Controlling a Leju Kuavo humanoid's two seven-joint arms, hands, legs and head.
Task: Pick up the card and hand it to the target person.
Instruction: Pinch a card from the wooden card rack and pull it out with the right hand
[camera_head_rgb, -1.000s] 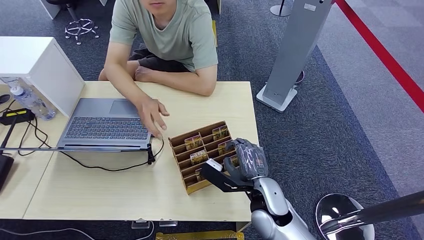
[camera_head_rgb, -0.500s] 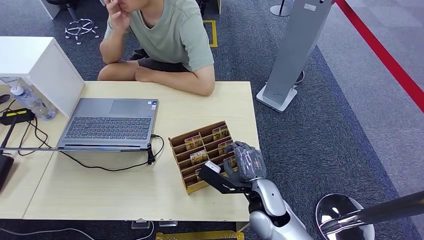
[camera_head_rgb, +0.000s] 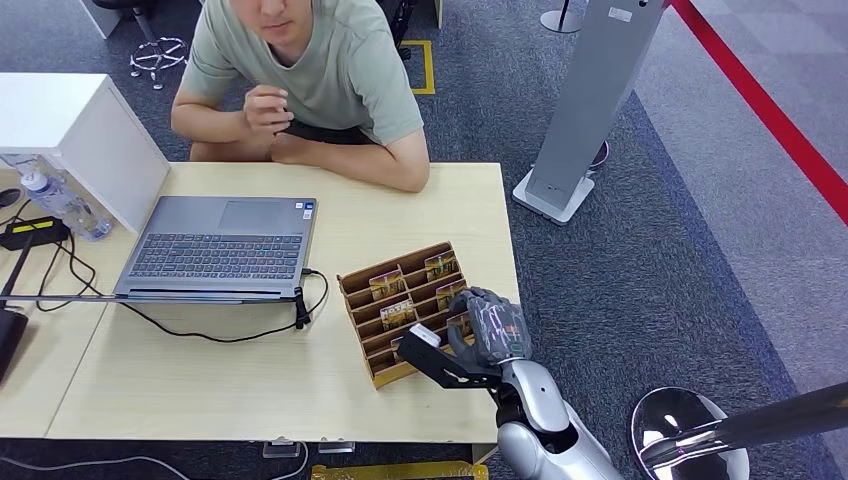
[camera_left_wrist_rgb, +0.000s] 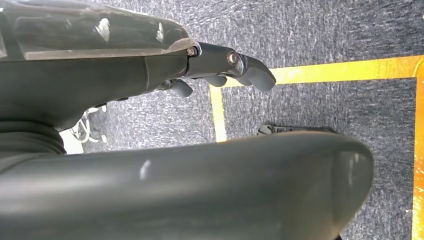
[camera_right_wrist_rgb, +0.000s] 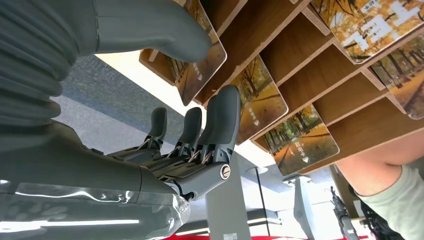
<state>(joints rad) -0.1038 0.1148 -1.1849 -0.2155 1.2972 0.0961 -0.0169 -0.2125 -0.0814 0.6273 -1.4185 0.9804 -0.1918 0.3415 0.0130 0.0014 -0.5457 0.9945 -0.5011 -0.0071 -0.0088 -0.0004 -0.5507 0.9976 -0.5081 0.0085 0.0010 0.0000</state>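
A wooden card rack (camera_head_rgb: 347, 283) stands at the table's right front and holds several autumn-print cards (camera_head_rgb: 388, 285). My right hand (camera_head_rgb: 492, 325) sits over the rack's right end. In the right wrist view the thumb (camera_right_wrist_rgb: 160, 30) presses one face of a card (camera_right_wrist_rgb: 200, 70) still standing in its slot, and a dark finger (camera_right_wrist_rgb: 225, 115) lies against its other side. My left hand (camera_left_wrist_rgb: 220, 65) hangs over the carpet, its fingers loose and holding nothing. The person (camera_head_rgb: 330, 70) sits behind the table with one forearm on its far edge and the other hand raised at the chest.
An open laptop (camera_head_rgb: 220, 240) lies left of the rack, with its cable (camera_head_rgb: 220, 337) trailing toward the rack. A white box (camera_head_rgb: 70, 130) and a bottle (camera_head_rgb: 60, 205) stand at far left. A grey pillar (camera_head_rgb: 590, 100) rises to the right of the table.
The person's hand left the laptop, rose to the face, then dropped to the chest. My right hand has sunk slightly lower onto the rack.
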